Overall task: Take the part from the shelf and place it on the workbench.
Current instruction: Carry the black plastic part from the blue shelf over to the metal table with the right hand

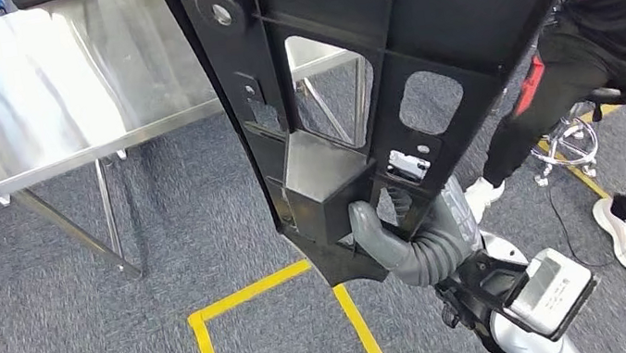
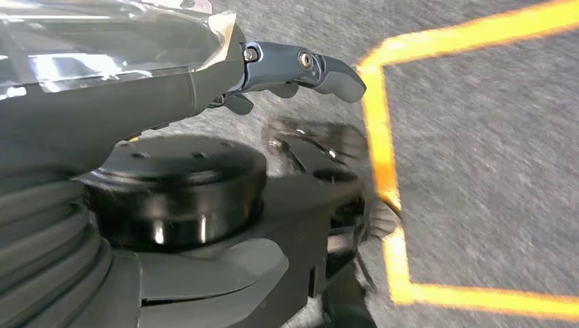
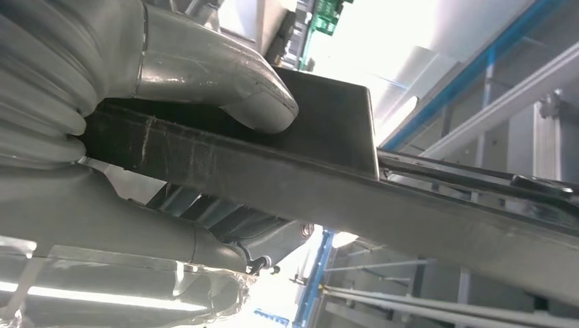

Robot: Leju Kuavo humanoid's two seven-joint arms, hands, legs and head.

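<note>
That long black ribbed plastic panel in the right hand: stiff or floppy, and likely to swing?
The long black ribbed plastic panel probably stays stiff: ribs and cut-outs, no visible sag. The right hand grips only its lower end, so it is likely top-heavy and apt to swing. The smooth edge under the thumb may slip.

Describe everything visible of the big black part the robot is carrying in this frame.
The black part is a large flat panel, seemingly moulded plastic, with raised ribs, several cut-out windows, a round boss near one edge and a boxy pocket low down. It is held up off the floor, tilted, rising out of the head view. The right hand grips its lower end, thumb pressed on one face. The steel workbench stands behind it, not touching.
</note>
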